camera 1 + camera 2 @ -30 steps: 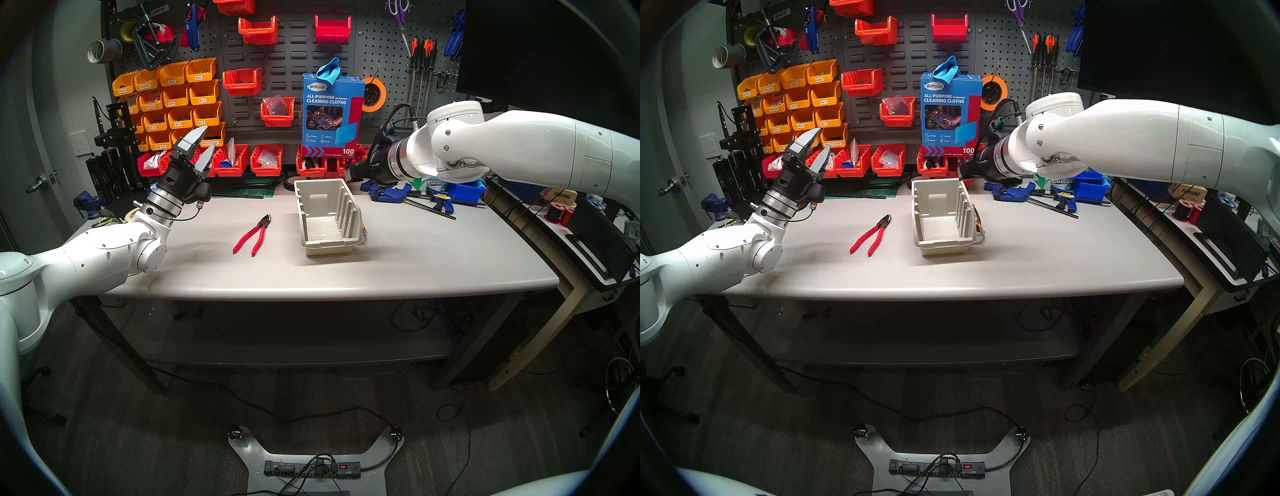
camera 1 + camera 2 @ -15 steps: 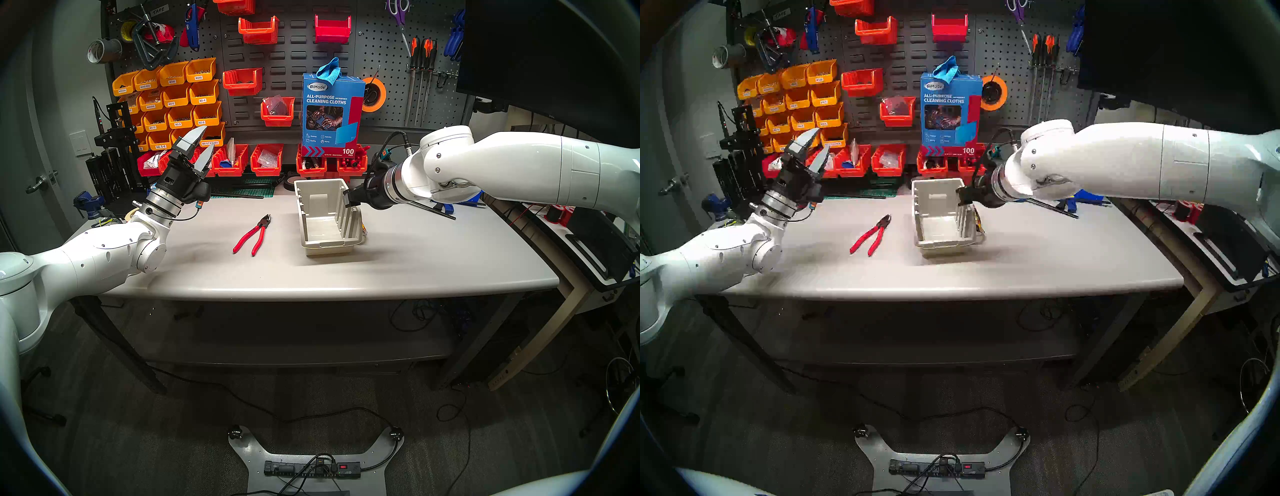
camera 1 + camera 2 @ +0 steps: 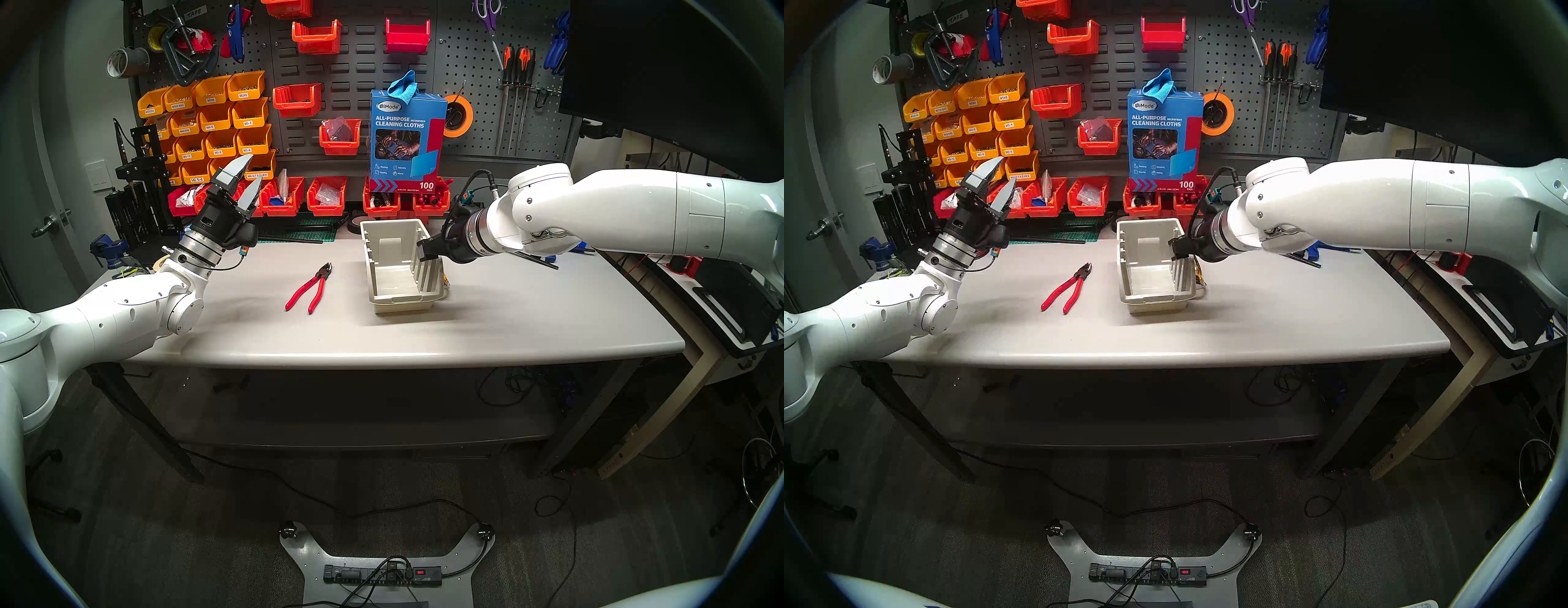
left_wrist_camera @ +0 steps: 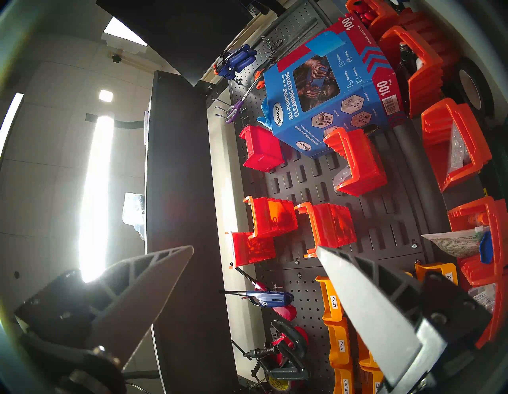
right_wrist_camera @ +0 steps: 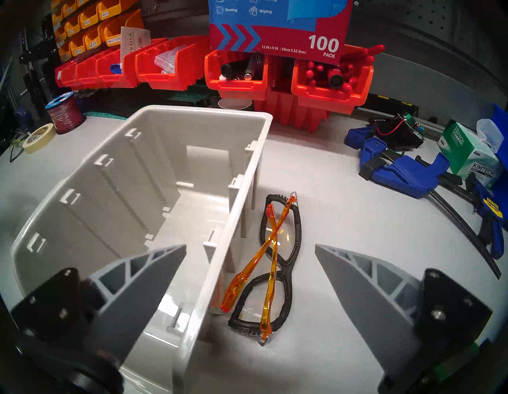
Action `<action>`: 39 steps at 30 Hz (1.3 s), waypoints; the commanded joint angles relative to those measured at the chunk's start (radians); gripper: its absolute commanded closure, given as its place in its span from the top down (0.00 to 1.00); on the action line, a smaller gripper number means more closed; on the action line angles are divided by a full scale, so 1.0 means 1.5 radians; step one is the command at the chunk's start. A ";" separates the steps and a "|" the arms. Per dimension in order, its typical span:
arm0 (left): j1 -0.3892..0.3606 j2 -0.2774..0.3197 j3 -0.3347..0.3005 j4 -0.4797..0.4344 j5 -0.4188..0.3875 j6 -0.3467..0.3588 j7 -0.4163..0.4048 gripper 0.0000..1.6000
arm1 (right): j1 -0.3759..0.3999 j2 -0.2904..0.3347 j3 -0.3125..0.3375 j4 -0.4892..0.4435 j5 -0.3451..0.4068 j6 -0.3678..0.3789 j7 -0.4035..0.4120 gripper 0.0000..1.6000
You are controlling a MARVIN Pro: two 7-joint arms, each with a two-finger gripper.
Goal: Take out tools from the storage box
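Since the earlier frames the right arm has been lowered from behind the storage box (image 3: 401, 265), so that the right gripper (image 5: 250, 278) is now held over the box's right wall, its jaws spread wide and empty, one finger above the box's interior and the other above the table (image 3: 509, 314). The left gripper (image 3: 245, 180) is unchanged, raised at the table's left and pointed up at the pegboard, jaws likewise wide with nothing between them. Nearest, the red-handled pliers (image 3: 309, 288) are seen lying on the table, well apart from the box on its left. The box is shown empty in the wrist view, only its divider slots and bare floor being visible. The safety glasses (image 5: 270, 267), folded with orange arms crossed, lie on the table just beside the box's right wall, outside it. The unloading is therefore judged essentially done; only a retreat of the right arm seems called for. Farther back, red bins (image 5: 239, 74) holding small parts are seen.
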 commanded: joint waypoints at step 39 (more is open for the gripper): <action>-0.011 -0.001 -0.007 0.001 -0.003 -0.002 0.001 1.00 | 0.035 -0.039 0.032 0.129 -0.036 -0.009 0.083 0.00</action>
